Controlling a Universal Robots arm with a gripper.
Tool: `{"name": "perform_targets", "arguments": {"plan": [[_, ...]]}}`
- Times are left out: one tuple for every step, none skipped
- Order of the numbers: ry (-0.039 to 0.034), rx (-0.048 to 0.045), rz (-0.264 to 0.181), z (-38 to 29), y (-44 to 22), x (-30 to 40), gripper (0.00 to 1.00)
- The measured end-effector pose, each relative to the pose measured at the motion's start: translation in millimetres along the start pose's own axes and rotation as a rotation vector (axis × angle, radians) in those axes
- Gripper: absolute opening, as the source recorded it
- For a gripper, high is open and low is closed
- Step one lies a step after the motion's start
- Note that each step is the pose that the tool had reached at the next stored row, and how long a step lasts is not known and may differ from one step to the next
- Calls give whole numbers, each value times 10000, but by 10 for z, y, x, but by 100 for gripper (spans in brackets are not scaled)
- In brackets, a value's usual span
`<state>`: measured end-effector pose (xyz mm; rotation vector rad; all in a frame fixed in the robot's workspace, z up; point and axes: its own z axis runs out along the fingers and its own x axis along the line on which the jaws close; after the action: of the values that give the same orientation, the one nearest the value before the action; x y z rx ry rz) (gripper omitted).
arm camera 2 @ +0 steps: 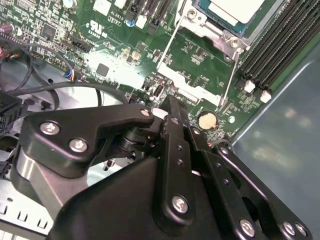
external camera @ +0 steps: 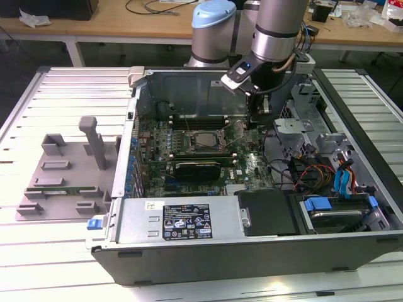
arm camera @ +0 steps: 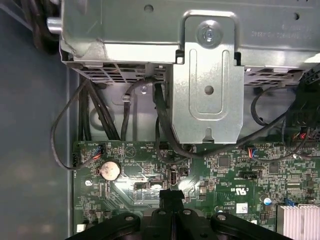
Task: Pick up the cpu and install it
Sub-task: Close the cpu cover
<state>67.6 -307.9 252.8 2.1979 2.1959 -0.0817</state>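
Cpu seated in the motherboard socket; gripper, clenched on nothing, poised just beside it above the board. Placement appears complete; the socket's retaining frame looks unlatched.

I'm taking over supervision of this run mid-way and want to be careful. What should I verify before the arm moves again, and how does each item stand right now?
1. cpu lying in the socket: ok, its silver top shows inside the frame.
2. cpu seated flush: cannot tell.
3. gripper empty: ok, fingers together with nothing between them.
4. retention frame closed over the cpu: not ok, it extends away from the socket over the motherboard.
5. cables clear of the gripper: cannot tell, they run close beside it.
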Motion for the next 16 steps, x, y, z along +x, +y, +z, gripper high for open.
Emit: {"name": "perform_targets", "arguments": {"plan": [[0,0,0,0,1,0,11],[-1,0,-1,0,2,0,11],[10,-24,-6,3,2,0,11],[21,-99,-15,9,0,1,11],[24,-146,-18,13,-5,1,11],[25,-158,-17,17,-10,1,11],[25,-163,-17,23,-18,2,11],[22,-164,-17,47,-34,3,11],[24,-164,-17,53,-36,4,11],[23,-164,-18,57,-36,4,11],[22,-164,-18,64,-36,7,11],[23,-164,-16,69,-36,13,11],[24,-164,-16,73,-36,20,11],[23,-164,-17,79,-36,37,11],[23,-164,-17,81,-36,49,11],[23,-163,-17,82,-36,59,11]]}}
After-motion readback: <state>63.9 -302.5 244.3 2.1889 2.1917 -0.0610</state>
